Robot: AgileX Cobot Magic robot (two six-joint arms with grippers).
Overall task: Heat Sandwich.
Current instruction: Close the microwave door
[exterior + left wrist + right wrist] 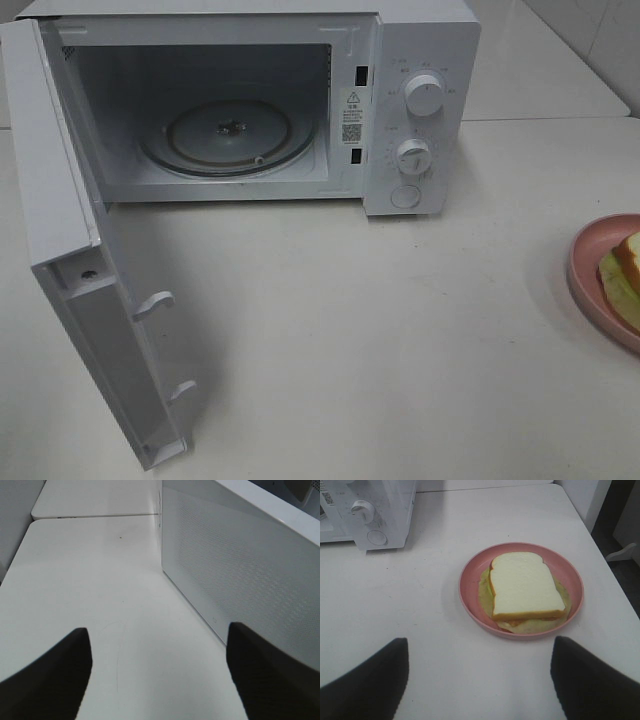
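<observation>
Now both hands hang spread and empty over the bench, microwave door wide open.

Left hand (159, 675) hovers low beside the microwave (420, 110), fingers apart, facing its perforated door (240, 570), gripping nothing. Right hand (479, 680) hovers fingers apart short of the pink plate (470, 587), which carries the sandwich (522, 585), well off the microwave's knob side. Bare bench (380, 340) lies between plate and open cavity. A small warning label (353, 117) sits by the cavity; its writing is unreadable.
</observation>
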